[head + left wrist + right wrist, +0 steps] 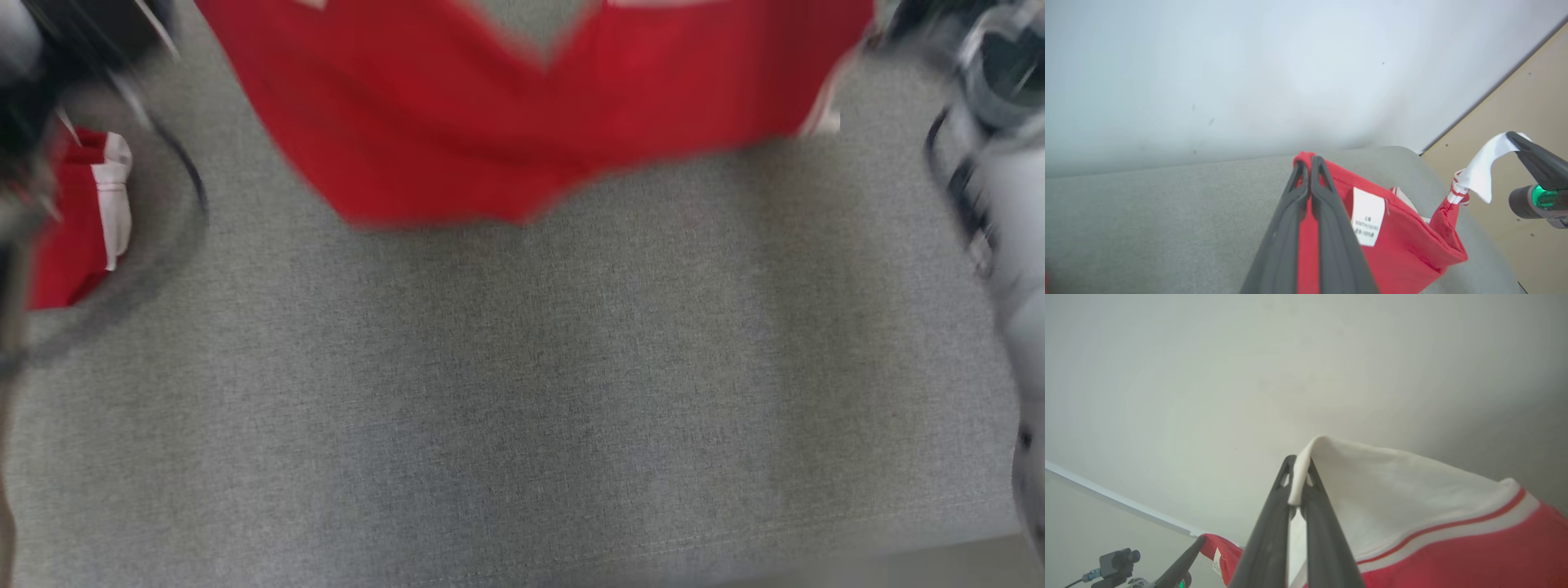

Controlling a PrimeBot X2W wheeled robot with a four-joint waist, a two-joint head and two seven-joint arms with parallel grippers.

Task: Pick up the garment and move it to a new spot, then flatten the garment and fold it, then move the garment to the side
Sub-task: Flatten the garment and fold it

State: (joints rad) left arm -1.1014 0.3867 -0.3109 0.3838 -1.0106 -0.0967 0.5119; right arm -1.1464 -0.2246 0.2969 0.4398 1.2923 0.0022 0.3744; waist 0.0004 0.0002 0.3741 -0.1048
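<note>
**Status: garment lifted, flattening and folding outstanding**

**Claw state.** In the left wrist view, the left claw (1308, 163) is clenched on a red edge of the garment (522, 122), near its white label (1367, 222). In the right wrist view, the right claw (1298, 465) is clenched on the white trim (1392, 490) of the same garment, with cloth pinched between the fingertips.

**Garment position.** The head view is blurred. The garment is stretched across the top of that frame, from upper left to upper right, above the grey bench (522, 392). A separate red-and-white garment lies on the bench at the left edge of the frame. In the left wrist view the cloth sags between the two claws over the bench. It cannot be determined whether the lower hem touches the bench.

**Progress, as judged.**
1. Pick-up: done. Both claws carry the garment.
2. Transfer to a new spot: probably under way. The garment is not yet laid down.
3. Flattening: not yet done. The cloth is suspended and sagging, not spread on the bench.
4. Folding: not yet done. No fold is visible.
5. Moving aside: not yet done.
</note>
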